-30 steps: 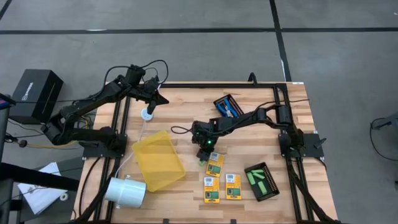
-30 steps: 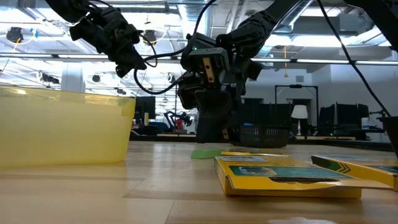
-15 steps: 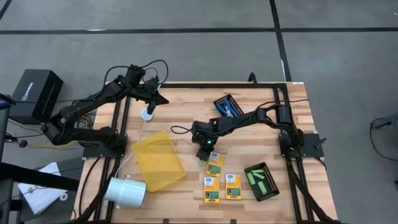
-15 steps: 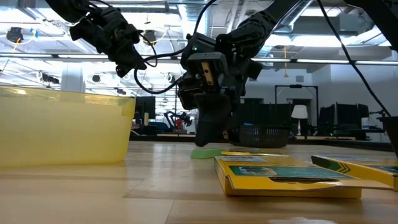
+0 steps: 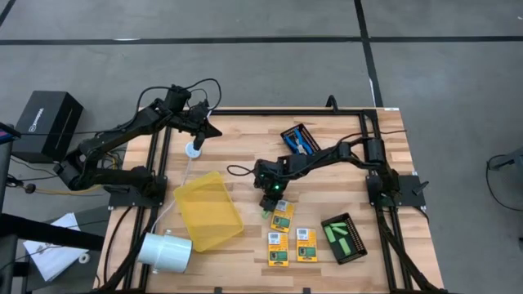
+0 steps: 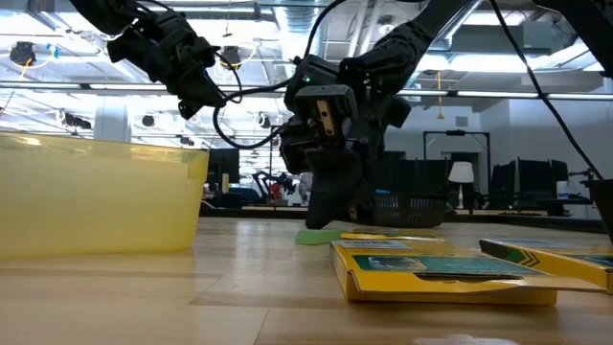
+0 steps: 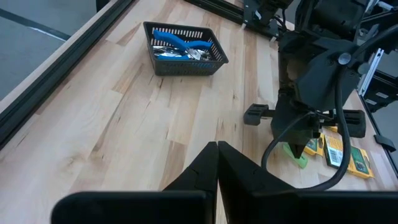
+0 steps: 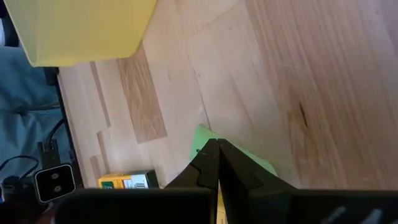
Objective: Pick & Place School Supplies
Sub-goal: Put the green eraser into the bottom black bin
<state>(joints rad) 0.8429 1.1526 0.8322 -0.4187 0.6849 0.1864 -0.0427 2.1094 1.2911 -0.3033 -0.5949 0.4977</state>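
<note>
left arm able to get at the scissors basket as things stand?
Probably yes. The left gripper, shut, hangs at the table's far left edge, and only bare wood lies between it and the scissors basket. The right gripper works farther off, by a green stick.

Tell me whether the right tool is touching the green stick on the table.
Cannot tell. In the right wrist view the shut right tool overlaps the green stick, but no view plainly shows contact or a gap; the low view shows the tips right at the stick.

Yellow tray (image 5: 208,210); green stick (image 8: 205,138); yellow-green boxes (image 5: 283,216).
</note>
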